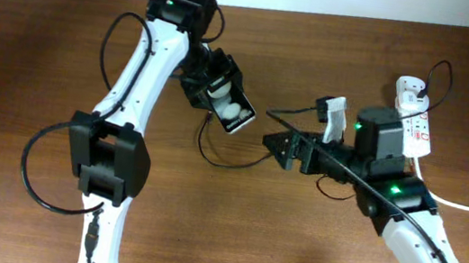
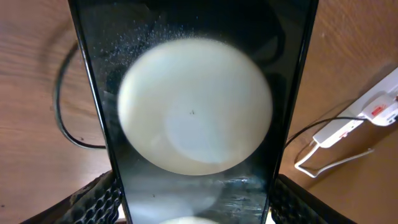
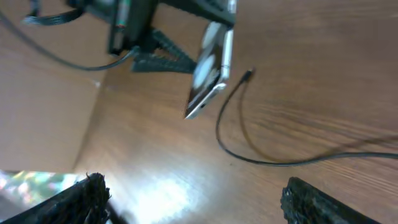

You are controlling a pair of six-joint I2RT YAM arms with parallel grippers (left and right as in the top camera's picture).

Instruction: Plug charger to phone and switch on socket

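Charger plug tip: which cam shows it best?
Right wrist: the plug tip lies in plain sight on the table, close to the phone but not touching it. Overhead shows the cable, but the tip is too small to tell. Left wrist: the phone fills the frame and only cable stretches show.

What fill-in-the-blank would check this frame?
The phone is gripped and lifted by the ___ arm.
The right gripper is ___ and holds nothing.
The charger's plug tip lies loose, not yet plugged into the ___.
The socket lies nearest the ___ arm.
Missing: left; open; phone; right.
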